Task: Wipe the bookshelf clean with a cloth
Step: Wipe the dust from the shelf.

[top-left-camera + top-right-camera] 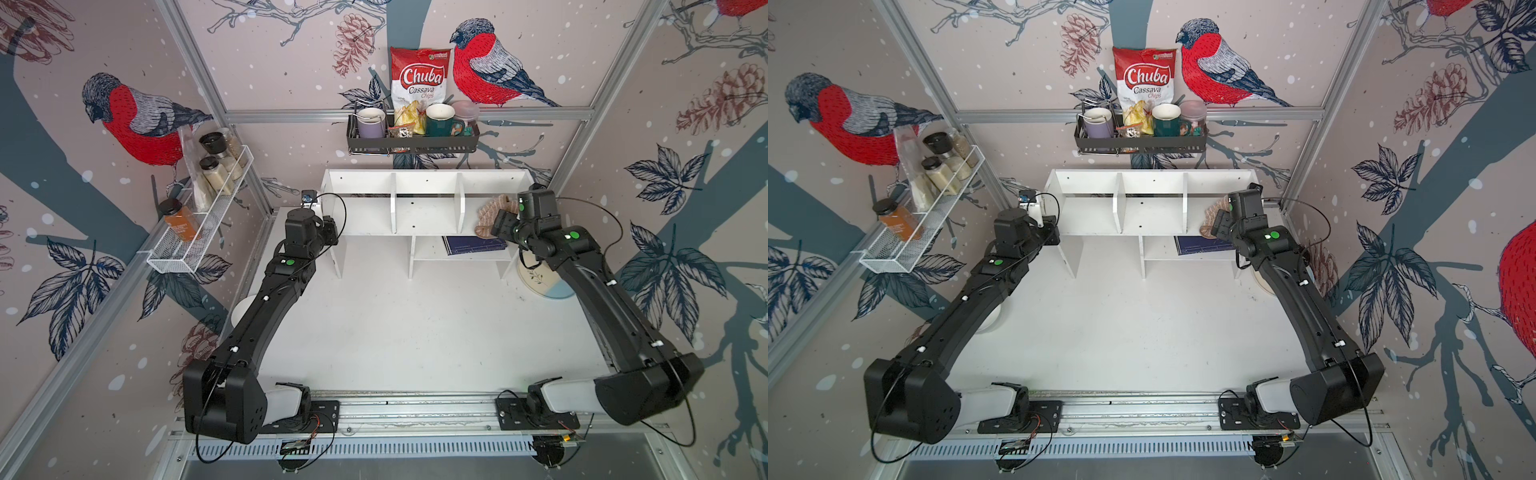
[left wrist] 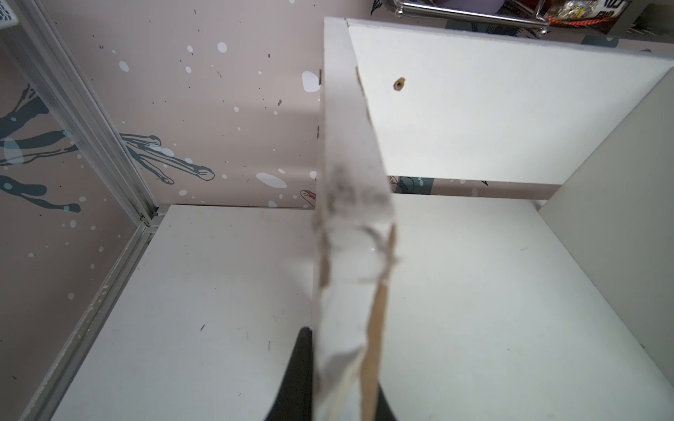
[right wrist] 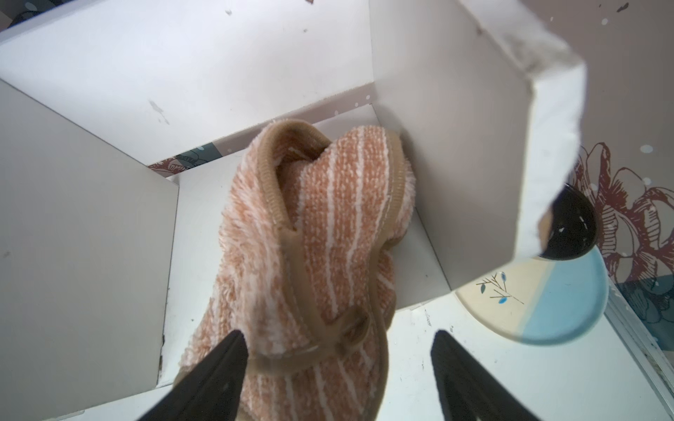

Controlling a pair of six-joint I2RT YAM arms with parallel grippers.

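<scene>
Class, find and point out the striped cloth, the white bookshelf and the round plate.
cloth [image 3: 328, 226]: right wrist view, on its striped middle.
bookshelf [image 1: 428, 216]: in a top view, on the bare floor of its middle compartment.
plate [image 3: 569, 310]: right wrist view, on its blue part.

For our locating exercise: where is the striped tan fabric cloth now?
In both top views the striped tan cloth lies bunched in the white wooden bookshelf's right-hand upper compartment, against its end panel, before the open right claw.
</scene>
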